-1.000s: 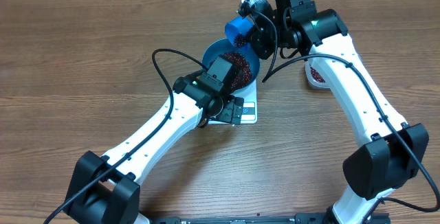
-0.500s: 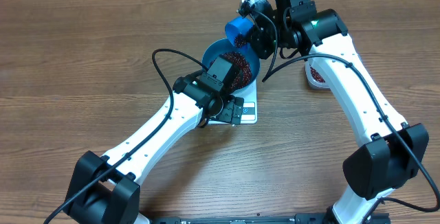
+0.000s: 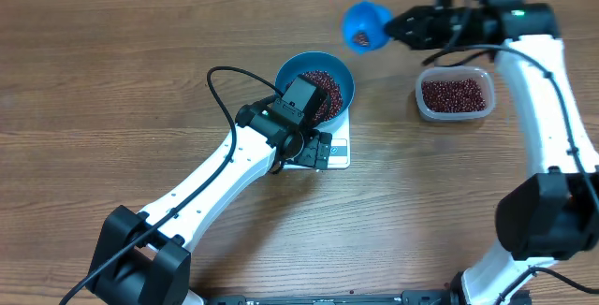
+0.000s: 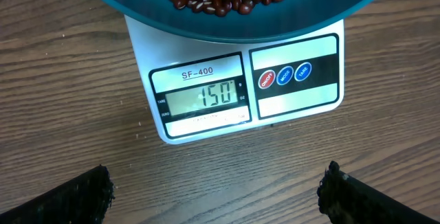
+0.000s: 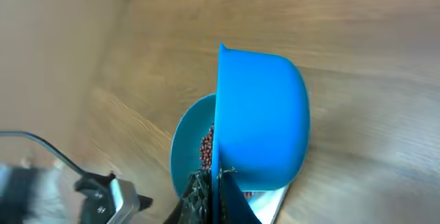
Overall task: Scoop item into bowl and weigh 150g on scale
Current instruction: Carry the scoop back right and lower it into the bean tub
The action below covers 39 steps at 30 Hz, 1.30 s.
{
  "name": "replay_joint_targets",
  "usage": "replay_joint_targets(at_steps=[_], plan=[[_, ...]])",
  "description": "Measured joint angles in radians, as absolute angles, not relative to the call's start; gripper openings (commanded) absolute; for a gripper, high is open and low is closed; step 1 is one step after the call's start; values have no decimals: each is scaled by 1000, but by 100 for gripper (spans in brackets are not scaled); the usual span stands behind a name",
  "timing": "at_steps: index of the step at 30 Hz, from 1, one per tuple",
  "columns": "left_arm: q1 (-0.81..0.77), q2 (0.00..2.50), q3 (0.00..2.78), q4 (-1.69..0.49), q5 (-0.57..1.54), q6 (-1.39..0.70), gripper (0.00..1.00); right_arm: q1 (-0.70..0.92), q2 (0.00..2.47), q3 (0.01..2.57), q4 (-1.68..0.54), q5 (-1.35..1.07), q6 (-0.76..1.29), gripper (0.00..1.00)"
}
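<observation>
A clear tub (image 3: pixel 454 117) on the wooden table (image 3: pixel 112 71), blue scoop (image 3: pixel 365 26) nearby

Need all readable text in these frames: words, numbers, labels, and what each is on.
"SF-400": model label on the scale, above its display.
"150": the reading on the display.
Three round buttons, one red and two blue: lettering too small to read.
Small print beside and under the display: blurred, unreadable.
Overhead and right wrist views: no readable text.
</observation>
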State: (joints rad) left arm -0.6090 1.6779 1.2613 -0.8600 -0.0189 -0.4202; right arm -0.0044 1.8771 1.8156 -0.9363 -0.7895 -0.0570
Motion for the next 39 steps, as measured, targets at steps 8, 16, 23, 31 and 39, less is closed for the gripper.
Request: replay_joint_targets(at_steps=[8, 16, 23, 31, 39], plan=[[-609, 1678, 1261, -860, -19, -420, 99, -239, 1877, 1816, -1100, -834, -2, 4], [-609, 1678, 1261, -860, -19, -420, 99, -315, 1877, 1796, -1159, -654, 0, 4], [-609, 1678, 1261, -860, -19, -420, 99, -315, 1877, 1711, -1163, -579, 0, 4], [-609, 1678, 1261, -860, -19, -420, 100, -314, 1877, 1634, -1133, -515, 0, 4], [-609, 1678, 1261, -860, -19, -420, 100, -314, 1877, 1624, -1129, -551, 0, 4]])
